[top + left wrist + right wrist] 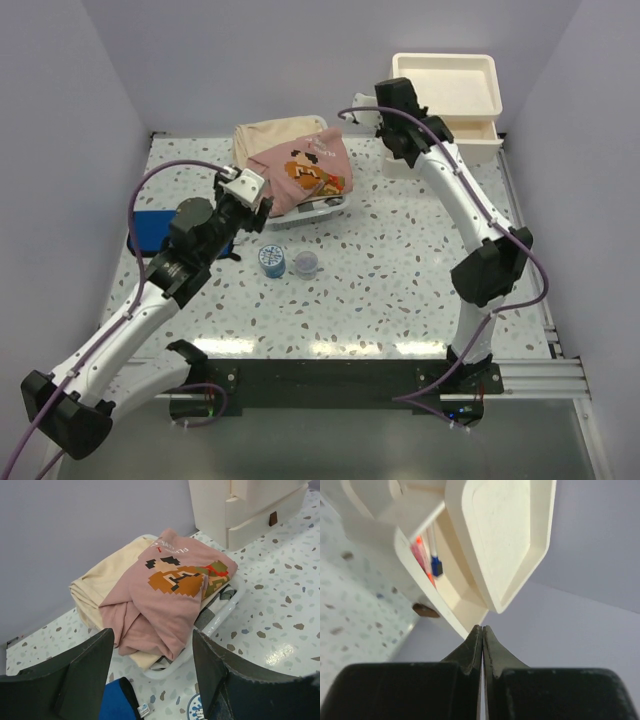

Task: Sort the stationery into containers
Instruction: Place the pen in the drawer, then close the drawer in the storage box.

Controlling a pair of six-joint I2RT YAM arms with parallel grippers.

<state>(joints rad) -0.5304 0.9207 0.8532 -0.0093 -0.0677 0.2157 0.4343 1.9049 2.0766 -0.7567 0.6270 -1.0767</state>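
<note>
The cream-white drawer unit [445,95] stands at the back right, its tray top [505,535] bare. One drawer [445,587] is pulled out and holds orange and blue-capped pens [427,562]. My right gripper [395,135] [482,628] is shut and empty, its tips just off the open drawer's corner. A round blue and white container and a tiny clear cup [305,263] sit mid-table. My left gripper [255,208] [152,635] is open and empty above the table, just behind the container. A blue and black item [117,702] lies under it.
A white basket [220,622] with pink [305,170] and beige clothes sits at the back middle, just ahead of my left gripper. A flat blue object [150,232] lies at the table's left edge. Grey walls close in the back and both sides.
</note>
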